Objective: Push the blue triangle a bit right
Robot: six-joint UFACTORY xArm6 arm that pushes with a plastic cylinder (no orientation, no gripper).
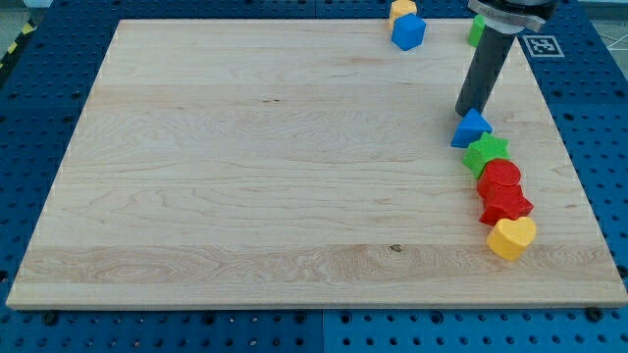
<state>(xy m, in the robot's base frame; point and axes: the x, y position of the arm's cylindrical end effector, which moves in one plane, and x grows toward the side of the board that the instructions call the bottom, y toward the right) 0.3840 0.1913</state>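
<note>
The blue triangle (472, 128) lies near the right edge of the wooden board (245, 167). My tip (465, 113) is at the lower end of the dark rod, just above the triangle's upper left corner, touching or almost touching it. Below the triangle runs a close chain: a green star (487, 152), a red round block (500, 177), a red star (506, 205) and a yellow heart (512, 236). The green star touches the triangle's lower right.
A blue cube-like block (408, 31) and a yellow block (402, 9) sit at the board's top edge. A green block (474, 29) is partly hidden behind the rod. The board's right edge is close to the chain.
</note>
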